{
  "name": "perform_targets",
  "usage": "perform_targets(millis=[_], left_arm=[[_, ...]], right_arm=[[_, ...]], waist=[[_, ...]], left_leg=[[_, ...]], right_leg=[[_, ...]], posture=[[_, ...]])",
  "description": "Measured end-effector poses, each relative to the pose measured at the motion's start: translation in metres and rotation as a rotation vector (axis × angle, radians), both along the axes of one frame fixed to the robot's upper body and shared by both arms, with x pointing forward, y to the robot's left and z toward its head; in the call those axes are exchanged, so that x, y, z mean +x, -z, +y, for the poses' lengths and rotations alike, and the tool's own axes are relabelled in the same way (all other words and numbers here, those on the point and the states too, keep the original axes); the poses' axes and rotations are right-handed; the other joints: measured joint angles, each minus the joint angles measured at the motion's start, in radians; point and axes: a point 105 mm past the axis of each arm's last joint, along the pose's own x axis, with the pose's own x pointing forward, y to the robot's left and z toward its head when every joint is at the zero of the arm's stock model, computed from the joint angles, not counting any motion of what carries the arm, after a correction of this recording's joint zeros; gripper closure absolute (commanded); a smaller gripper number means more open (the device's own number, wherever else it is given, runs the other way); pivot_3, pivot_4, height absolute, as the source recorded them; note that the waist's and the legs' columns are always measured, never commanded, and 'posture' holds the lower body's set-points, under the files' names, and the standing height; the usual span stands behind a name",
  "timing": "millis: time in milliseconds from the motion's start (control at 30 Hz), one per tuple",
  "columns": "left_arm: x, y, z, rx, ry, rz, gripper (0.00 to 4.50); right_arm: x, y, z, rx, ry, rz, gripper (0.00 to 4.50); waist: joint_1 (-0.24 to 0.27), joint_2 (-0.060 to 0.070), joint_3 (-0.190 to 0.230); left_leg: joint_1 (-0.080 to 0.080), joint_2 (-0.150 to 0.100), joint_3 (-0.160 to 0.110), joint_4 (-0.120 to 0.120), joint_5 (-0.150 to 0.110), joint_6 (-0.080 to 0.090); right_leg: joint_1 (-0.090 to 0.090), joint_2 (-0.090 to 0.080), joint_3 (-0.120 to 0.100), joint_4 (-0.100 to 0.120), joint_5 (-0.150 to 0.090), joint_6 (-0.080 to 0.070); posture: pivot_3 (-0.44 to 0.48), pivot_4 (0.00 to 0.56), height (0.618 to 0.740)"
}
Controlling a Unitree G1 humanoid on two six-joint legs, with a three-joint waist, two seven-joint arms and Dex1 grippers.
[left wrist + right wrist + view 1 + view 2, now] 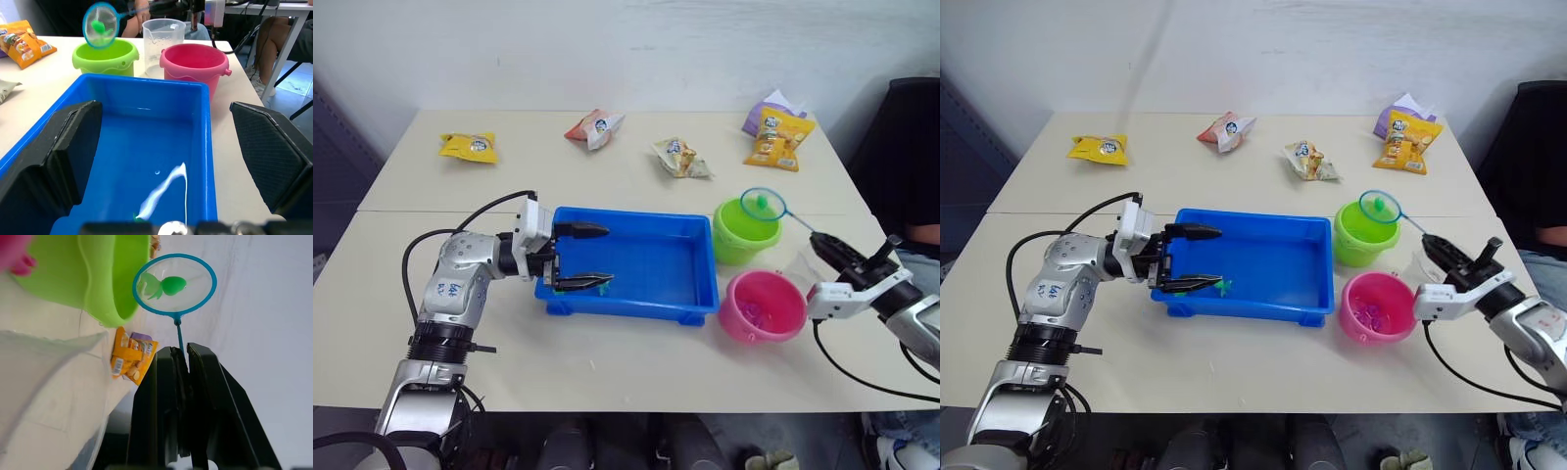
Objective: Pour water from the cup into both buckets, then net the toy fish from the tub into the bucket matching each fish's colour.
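The blue tub (646, 257) sits mid-table. My left gripper (607, 256) is open at its left end, fingers reaching over the rim, and a green toy fish (604, 288) lies by the lower finger. Right of the tub stand the lime green bucket (742, 235) and the pink bucket (765, 306), with small pink fish (1368, 313) inside the pink one. The clear cup (164, 43) stands behind the pink bucket. My right gripper (820, 243) is shut on the net's thin handle. The net's hoop (174, 284) hangs over the green bucket's rim with a green fish (170, 285) in it.
Several snack bags lie on the far half of the table: a yellow one (470, 147), a red-and-white one (595, 127), a pale one (681, 158) and an orange one (779, 138). A black chair (901, 147) and a seated person are at the right edge.
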Motion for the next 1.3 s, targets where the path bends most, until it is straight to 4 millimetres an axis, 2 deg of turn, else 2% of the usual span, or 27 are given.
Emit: perform_targets(millis=[133, 333, 400, 500, 600, 733, 867, 967, 1067, 1300], left_arm=[[0.0, 0.0, 0.0, -0.001, -0.002, -0.003, 0.02], [0.001, 0.001, 0.001, -0.002, -0.003, -0.005, 0.02], [0.002, 0.003, 0.003, -0.005, -0.013, 0.001, 0.02], [0.003, 0.0, 0.012, -0.007, -0.031, -0.01, 0.02], [0.005, -0.004, 0.042, 0.01, -0.101, -0.016, 0.02], [-0.005, 0.009, 0.081, 0.068, -0.187, 0.047, 0.02], [-0.017, 0.021, 0.109, 0.119, -0.26, 0.118, 0.02], [-0.025, 0.021, 0.117, 0.139, -0.279, 0.119, 0.02], [-0.033, 0.024, 0.114, 0.146, -0.271, 0.121, 0.02], [-0.036, 0.023, 0.111, 0.153, -0.281, 0.11, 0.02]], right_arm=[[-0.001, -0.022, -0.008, 0.024, 0.041, -0.075, 4.5], [-0.005, -0.017, -0.005, 0.046, 0.043, -0.052, 4.5], [-0.004, -0.021, 0.001, 0.155, 0.036, -0.03, 4.5], [0.0, -0.032, 0.021, 0.375, -0.025, 0.098, 4.5], [-0.003, -0.026, 0.06, 0.596, -0.144, 0.393, 4.5], [-0.002, -0.013, 0.103, 0.663, -0.199, 0.691, 4.5], [-0.002, 0.005, 0.133, 0.624, -0.172, 0.895, 4.5], [0.003, 0.016, 0.142, 0.619, -0.114, 0.976, 4.5], [0.007, 0.022, 0.16, 0.549, -0.104, 1.026, 4.5], [0.018, 0.023, 0.192, 0.536, -0.161, 1.074, 4.5]], waist=[[0.0, 0.0, 0.0], [-0.001, 0.0, 0.0], [-0.003, 0.0, 0.0], [-0.006, 0.0, 0.0], [-0.009, 0.0, 0.0], [-0.008, 0.0, 0.0], [0.0, 0.0, 0.0], [0.008, 0.0, 0.0], [0.0, 0.0, 0.0], [-0.003, 0.0, 0.0]], left_leg=[[0.0, 0.0, 0.0, 0.001, 0.0, 0.0], [0.0, 0.0, 0.0, 0.001, 0.0, 0.0], [0.0, 0.001, 0.0, 0.001, 0.0, 0.0], [0.001, 0.002, 0.0, 0.002, 0.0, 0.0], [0.001, 0.004, -0.002, 0.001, -0.001, 0.001], [0.0, 0.003, -0.002, 0.003, -0.002, 0.003], [-0.002, 0.001, -0.005, 0.003, -0.004, 0.006], [-0.005, 0.0, -0.006, 0.006, -0.005, 0.007], [-0.005, 0.0, -0.007, 0.006, -0.006, 0.008], [-0.006, 0.0, -0.007, 0.006, -0.006, 0.008]], right_leg=[[0.0, 0.0, 0.0, 0.0, 0.0, 0.0], [0.0, 0.0, 0.0, 0.0, 0.0, 0.0], [0.0, 0.001, 0.0, 0.001, 0.0, 0.0], [0.0, 0.002, 0.0, 0.001, 0.0, 0.0], [0.001, 0.004, 0.0, 0.002, 0.0, 0.0], [0.0, 0.001, -0.001, 0.002, 0.0, 0.0], [0.0, -0.003, -0.003, 0.002, 0.0, -0.001], [0.0, -0.005, -0.005, 0.0, 0.0, -0.001], [0.0, -0.005, -0.005, 0.0, 0.0, -0.001], [-0.001, -0.004, -0.006, 0.002, 0.0, -0.001]], posture=[[0.0, 0.15, 0.74], [0.0, 0.15, 0.74], [0.0, 0.15, 0.74], [0.0, 0.15, 0.74], [0.0, 0.15, 0.74], [0.0, 0.15, 0.74], [0.0, 0.15, 0.74], [0.0, 0.15, 0.74], [0.0, 0.15, 0.74], [0.0, 0.15, 0.74]])
